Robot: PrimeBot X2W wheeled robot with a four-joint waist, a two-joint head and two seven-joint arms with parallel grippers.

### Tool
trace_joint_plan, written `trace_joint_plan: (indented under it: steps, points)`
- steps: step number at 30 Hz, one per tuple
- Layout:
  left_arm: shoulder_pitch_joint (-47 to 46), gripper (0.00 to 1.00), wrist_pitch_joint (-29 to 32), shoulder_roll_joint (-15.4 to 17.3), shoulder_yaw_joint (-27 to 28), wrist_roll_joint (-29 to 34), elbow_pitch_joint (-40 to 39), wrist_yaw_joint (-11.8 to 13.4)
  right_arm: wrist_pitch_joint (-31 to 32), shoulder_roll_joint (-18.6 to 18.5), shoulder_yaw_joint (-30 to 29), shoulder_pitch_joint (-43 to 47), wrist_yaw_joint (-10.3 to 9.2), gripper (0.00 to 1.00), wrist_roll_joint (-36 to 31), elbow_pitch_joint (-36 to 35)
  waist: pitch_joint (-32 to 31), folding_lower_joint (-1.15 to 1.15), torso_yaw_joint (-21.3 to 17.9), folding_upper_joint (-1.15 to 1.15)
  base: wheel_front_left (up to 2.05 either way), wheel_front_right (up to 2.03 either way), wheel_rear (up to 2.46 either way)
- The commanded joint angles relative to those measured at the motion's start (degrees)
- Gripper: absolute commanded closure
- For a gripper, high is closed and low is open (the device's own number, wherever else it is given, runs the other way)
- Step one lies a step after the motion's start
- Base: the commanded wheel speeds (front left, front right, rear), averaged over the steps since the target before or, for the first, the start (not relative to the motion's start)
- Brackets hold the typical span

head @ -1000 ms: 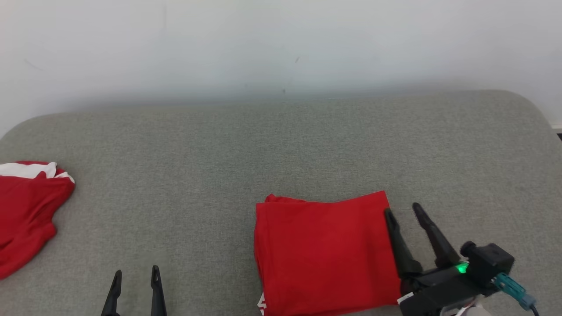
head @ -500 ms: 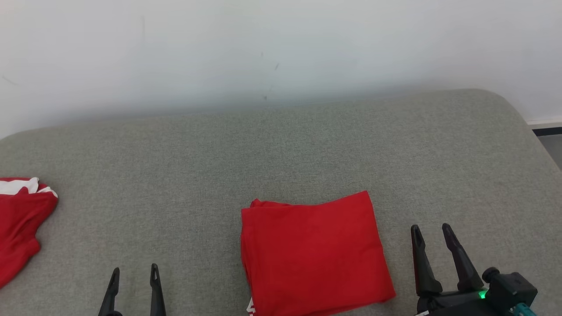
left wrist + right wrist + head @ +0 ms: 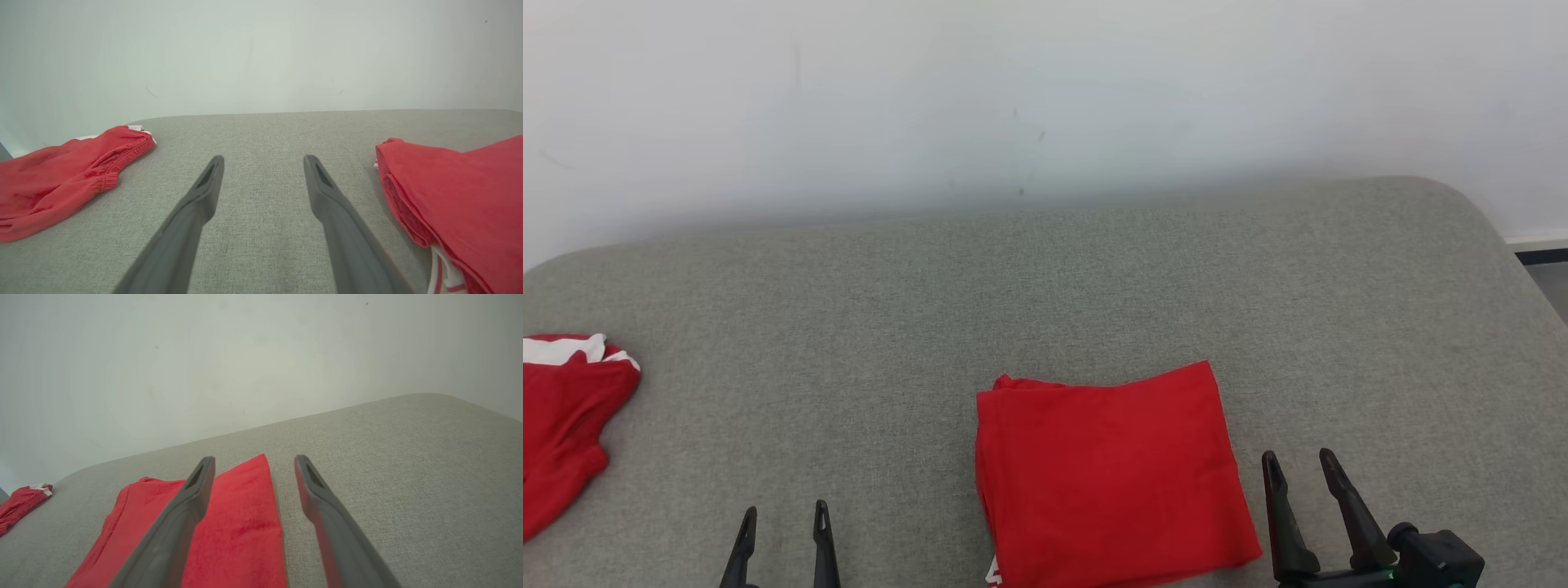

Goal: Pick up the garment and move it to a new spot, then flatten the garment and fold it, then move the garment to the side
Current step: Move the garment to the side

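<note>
left gripper [image 3: 786, 508] and right gripper [image 3: 1298, 453], spread empty, flank the folded garment [image 3: 1111, 478] at the cushion's [image 3: 1045, 286] near edge; crumpled red cloth [image 3: 564, 416] lies at its left edge.

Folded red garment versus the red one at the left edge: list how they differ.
The folded garment lies as a neat flat rectangle; the left garment is a rumpled heap. The folded garment sits right of centre; the left garment lies at the far left. Both are red with white trim.

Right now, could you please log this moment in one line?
folded red garment: lying free | left tool: open | right tool: open, beside it
</note>
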Motion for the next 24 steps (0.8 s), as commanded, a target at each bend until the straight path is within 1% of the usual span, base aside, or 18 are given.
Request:
trace_joint_plan:
  steps: [1,8,24]
  points:
    - [0.61,0.00,-0.18,-0.08,0.07,0.59,0.10,0.15,0.01,0.31,-0.03,0.69,-0.15,0.00,-0.47,0.20,-0.09,0.00,0.19,0.00,0.00,0.00,0.00]
    - [1.28,0.00,-0.18,-0.08,0.20,2.20,-0.18,0.18,0.01,0.82,0.21,0.90,-0.15,0.00,-1.34,0.70,-0.30,0.00,0.82,0.00,0.00,0.00,0.00]
    - [1.12,0.00,-0.18,-0.08,0.79,2.40,-0.25,-0.18,0.01,1.02,0.12,0.81,-0.15,0.00,-2.21,1.25,0.09,0.00,1.30,0.00,0.00,0.00,0.00]
